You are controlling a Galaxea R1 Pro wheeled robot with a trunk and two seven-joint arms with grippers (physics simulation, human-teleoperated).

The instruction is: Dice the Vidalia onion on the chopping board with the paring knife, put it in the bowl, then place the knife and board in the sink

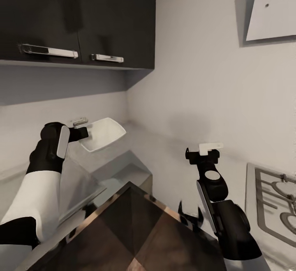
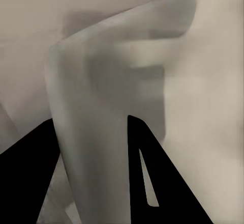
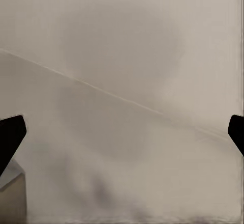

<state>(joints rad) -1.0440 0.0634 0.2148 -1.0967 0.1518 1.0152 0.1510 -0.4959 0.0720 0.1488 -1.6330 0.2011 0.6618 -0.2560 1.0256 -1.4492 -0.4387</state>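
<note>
The left gripper [image 1: 83,133] is clamping the rim of the shallow white squarish bowl [image 1: 103,134], its black fingers [image 2: 152,178] closing on either side of the wall and holding it tilted above the grey desk [image 1: 164,156] near the corner. The right gripper [image 1: 202,153] is hanging spread wide and empty over the desk, beside the steel hob [image 1: 273,205]. No writing is showing anywhere.

Left gripper [image 1: 84,133] is clamped on the rim of the bowl [image 1: 105,133], lifted over the countertop [image 1: 164,160] near its back corner, walls close on both sides. Upper cabinets [image 1: 78,20] hang overhead. Right gripper [image 1: 202,152] has bare countertop ahead, fingers spread; the hob [image 1: 271,201] blocks the right edge.
</note>
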